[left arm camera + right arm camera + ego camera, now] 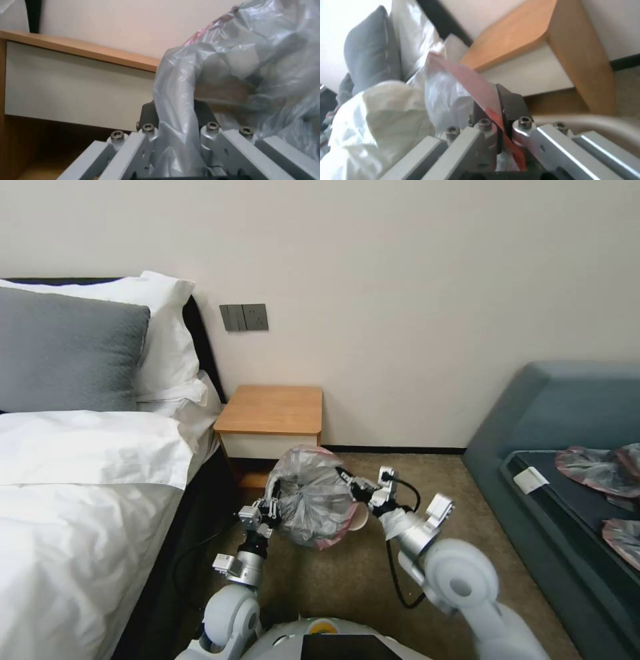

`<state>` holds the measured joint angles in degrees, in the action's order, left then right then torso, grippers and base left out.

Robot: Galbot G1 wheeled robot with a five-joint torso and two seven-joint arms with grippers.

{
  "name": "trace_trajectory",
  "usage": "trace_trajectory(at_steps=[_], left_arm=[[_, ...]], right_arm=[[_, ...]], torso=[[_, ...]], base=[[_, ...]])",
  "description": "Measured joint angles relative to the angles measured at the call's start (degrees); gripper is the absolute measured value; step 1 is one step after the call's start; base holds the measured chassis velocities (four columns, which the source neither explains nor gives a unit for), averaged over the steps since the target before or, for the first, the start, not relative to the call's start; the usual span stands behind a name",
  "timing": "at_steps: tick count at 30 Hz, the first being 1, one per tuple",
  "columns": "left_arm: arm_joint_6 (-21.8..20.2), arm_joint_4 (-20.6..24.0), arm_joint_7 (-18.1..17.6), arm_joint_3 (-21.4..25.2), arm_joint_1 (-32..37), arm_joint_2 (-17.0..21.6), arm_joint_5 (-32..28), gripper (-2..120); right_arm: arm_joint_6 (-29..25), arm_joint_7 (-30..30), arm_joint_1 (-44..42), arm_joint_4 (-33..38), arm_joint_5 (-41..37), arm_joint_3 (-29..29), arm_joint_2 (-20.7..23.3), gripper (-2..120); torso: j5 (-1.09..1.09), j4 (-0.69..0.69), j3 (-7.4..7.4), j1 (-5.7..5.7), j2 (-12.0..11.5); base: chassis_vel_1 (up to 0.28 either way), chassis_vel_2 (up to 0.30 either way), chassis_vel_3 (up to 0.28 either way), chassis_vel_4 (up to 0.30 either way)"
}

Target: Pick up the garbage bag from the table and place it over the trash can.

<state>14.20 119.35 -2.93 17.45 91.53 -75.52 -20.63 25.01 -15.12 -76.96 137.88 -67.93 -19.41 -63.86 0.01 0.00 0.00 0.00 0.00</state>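
Note:
The garbage bag (312,499), grey glossy film with a pink-red rim, hangs stretched between both grippers in front of the table (270,410). My left gripper (270,508) is shut on the bag's left side; in the left wrist view the film (250,62) runs down between the fingers of that gripper (176,117). My right gripper (347,480) is shut on the right side, and the bag's pink-red rim (476,82) passes through this gripper (498,110). A cream piece of the trash can (360,519) peeks out under the bag; its rim (593,122) shows beside the right fingers.
The bed (80,493) with white linen and a grey pillow (67,350) stands close on the left. A blue-grey sofa (567,447) on the right carries more bags (600,467). A black cable (397,580) trails over the carpet by the right arm.

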Motion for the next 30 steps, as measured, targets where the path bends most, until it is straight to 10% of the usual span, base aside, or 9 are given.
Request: trace_trajectory(at_steps=[30], left_arm=[[0.17, 0.45, 5.11, 4.85, -2.52, -0.30, -13.97, 9]], right_arm=[[6.10, -11.94, 8.67, -4.57, -22.64, -7.07, 10.42, 10]], torso=[[-0.01, 0.00, 0.00, 0.00, 0.00]], base=[[0.000, 0.000, 0.000, 0.000]])
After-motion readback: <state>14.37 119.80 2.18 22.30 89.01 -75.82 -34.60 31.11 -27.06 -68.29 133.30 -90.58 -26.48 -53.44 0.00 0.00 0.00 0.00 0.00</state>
